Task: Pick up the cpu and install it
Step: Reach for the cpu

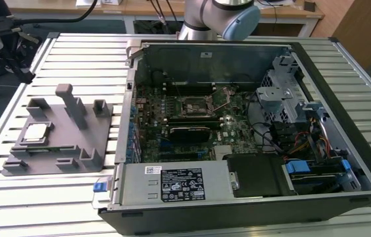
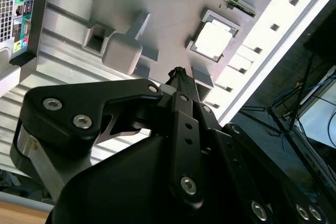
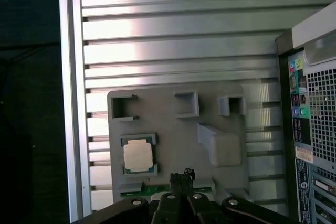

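cpu (image 1: 36, 132) in its tray recess — jaws closed on nothing

The cpu lies flat, silver top up, in the tray (image 1: 73, 153) at nine o'clock from the case (image 1: 251, 202) in the exterior view. It is square with no long axis, its edges parallel to the tray's. That view also shows the socket (image 1: 197, 104) inside the case and the arm (image 1: 228, 15) at twelve o'clock. In both wrist views the gripper (image 3: 182, 174) points toward the tray, tips together — clear of the cpu. A tall post (image 1: 73, 106) stands near the cpu.
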Robot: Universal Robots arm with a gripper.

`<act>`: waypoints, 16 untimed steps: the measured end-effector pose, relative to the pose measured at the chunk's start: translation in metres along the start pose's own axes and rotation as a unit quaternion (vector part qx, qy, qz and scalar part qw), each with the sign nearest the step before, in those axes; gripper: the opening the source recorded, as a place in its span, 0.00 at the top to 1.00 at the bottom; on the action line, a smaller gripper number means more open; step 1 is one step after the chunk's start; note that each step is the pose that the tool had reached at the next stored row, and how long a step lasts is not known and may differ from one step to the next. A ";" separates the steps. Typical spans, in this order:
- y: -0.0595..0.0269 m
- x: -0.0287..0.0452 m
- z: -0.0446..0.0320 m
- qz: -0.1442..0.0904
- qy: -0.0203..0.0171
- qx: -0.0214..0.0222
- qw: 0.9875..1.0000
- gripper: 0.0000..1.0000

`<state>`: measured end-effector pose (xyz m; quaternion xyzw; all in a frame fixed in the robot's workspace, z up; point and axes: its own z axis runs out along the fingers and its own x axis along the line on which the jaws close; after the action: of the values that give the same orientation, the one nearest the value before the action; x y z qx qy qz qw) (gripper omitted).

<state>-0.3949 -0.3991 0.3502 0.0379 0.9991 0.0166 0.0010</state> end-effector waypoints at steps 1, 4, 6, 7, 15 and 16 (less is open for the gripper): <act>-0.0001 0.0013 0.0004 0.000 0.000 0.000 1.000 0.89; -0.0005 0.0057 0.0014 0.000 0.000 0.000 1.000 0.89; -0.0007 0.0089 0.0021 0.000 0.001 0.000 1.000 0.89; -0.0008 0.0105 0.0025 0.000 0.001 0.000 1.000 0.89; -0.0021 0.0257 0.0051 0.000 0.001 0.000 1.000 0.89; -0.0023 0.0277 0.0054 0.000 0.001 0.000 1.000 0.89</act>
<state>-0.4227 -0.3990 0.3447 0.0379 0.9991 0.0163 -0.0004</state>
